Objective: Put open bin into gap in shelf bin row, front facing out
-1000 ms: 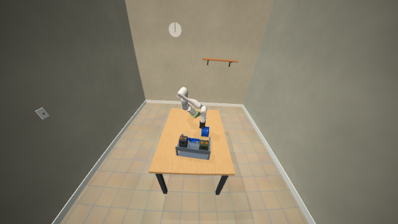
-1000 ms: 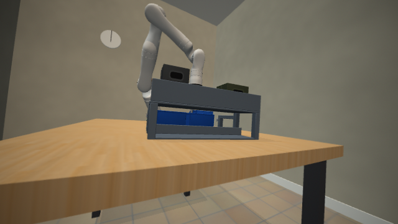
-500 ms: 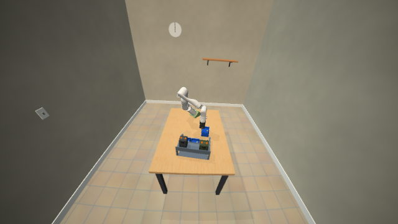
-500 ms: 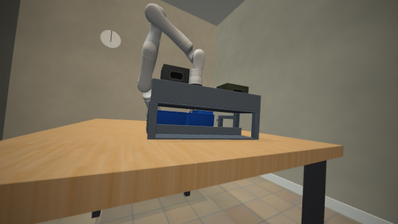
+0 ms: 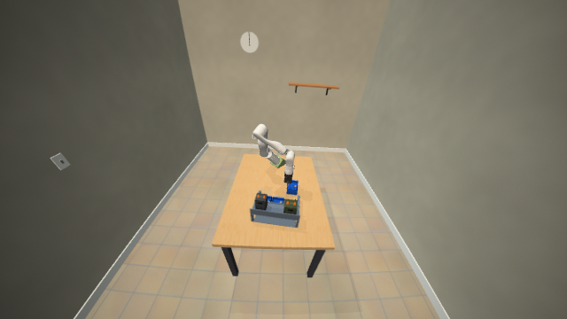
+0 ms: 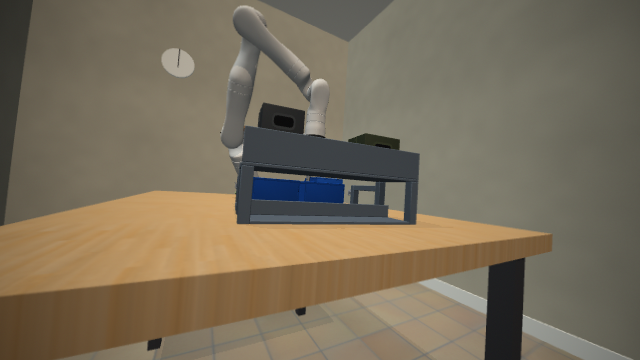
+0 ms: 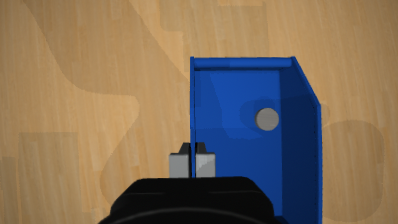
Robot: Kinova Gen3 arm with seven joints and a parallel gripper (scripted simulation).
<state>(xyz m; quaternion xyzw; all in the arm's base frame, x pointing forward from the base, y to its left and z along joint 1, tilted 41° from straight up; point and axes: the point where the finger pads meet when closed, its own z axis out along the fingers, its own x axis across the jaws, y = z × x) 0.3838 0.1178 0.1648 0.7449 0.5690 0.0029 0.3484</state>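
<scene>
The open blue bin (image 5: 292, 187) (image 7: 255, 145) sits upright on the wooden table (image 5: 266, 235) (image 7: 75, 75), just behind the grey shelf (image 5: 275, 218) (image 6: 330, 156). One round grey part (image 7: 267, 119) lies inside it. My gripper (image 7: 193, 154) (image 5: 288, 179) points straight down and is shut on the bin's thin left wall, one finger on each side. In the exterior view the shelf's top board hides the gripper. Under that board, blue bins (image 6: 277, 190) fill the left part of the row, and the right part shows an open gap (image 6: 367, 196).
A black box (image 5: 260, 201) (image 6: 281, 117) and an olive box (image 5: 291, 206) (image 6: 374, 141) stand on the shelf's top board. A low lip (image 6: 320, 208) runs along the shelf's front. The shelf stands mid-table, nearer the front edge.
</scene>
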